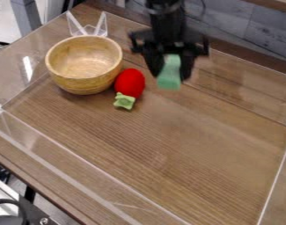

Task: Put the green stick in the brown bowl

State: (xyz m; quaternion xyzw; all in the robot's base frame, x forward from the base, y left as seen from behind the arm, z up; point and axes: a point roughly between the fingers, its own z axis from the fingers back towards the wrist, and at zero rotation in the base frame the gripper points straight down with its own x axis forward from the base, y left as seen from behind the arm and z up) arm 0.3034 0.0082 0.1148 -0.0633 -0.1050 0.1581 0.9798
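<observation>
My feed is blurring the gripper (171,63) and green stick (170,74); the top edge is cropping the arm (171,19).

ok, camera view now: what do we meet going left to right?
White wire rabbit-ear shape and wooden bowl overlap in order, so just: brown wooden bowl → red round toy → green stick
</observation>
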